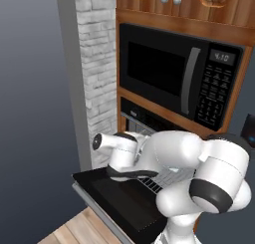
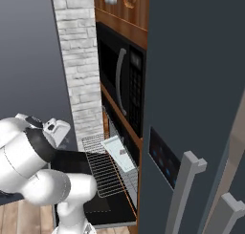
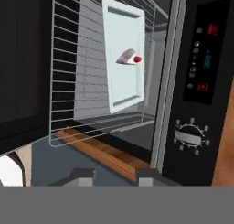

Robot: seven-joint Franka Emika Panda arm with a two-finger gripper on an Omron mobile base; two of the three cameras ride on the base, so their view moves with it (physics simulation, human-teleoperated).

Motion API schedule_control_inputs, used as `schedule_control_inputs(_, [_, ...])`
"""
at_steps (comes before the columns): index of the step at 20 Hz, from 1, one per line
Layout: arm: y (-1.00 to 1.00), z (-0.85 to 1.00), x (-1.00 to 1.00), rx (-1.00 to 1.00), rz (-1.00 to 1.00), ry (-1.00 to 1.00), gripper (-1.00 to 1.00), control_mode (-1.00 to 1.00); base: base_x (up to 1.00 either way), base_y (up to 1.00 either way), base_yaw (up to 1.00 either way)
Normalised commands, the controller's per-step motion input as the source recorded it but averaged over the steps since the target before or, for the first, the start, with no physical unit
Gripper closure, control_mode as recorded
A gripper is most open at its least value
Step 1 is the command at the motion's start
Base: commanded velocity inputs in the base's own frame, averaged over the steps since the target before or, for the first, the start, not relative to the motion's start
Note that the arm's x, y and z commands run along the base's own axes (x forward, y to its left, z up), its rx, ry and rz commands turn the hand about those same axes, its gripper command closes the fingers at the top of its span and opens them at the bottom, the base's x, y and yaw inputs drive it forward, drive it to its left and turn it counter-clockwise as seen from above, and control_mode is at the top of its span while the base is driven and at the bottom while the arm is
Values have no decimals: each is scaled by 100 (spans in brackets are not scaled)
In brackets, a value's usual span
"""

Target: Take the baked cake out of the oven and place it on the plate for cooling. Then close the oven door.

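On the pulled-out wire rack of the oven you see a flat pale rectangular tray bearing the small cake, above the lowered glossy black oven door, while your gripper fingers stand narrowly parted, holding nothing.

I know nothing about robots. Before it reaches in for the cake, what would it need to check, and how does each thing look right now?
1. Oven door folded down flat: ok.
2. Wire rack slid out over the door: ok.
3. Pale tray on the rack, carrying the cake slice: ok.
4. Gripper empty, nothing between its fingertips: ok.
5. Gripper open wide enough for the cake: cannot tell.
6. Plate ready to receive the cake: cannot tell.
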Motion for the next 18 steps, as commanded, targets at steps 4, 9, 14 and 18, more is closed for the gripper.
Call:
schedule_control_inputs(4, [-3, 26, 0, 5, -22, -21, -100, -100, 0, 0, 0])
schedule_control_inputs(9, [-19, 16, 12, 0, 1, 5, -100, -100, 0, 0, 0])
schedule_control_inputs(14, [-32, 1, 9, -12, 19, 19, -100, -100, 0, 0, 0])
schedule_control_inputs(18, [-36, 0, 0, -19, 23, 28, -100, -100, 0, 0, 0])
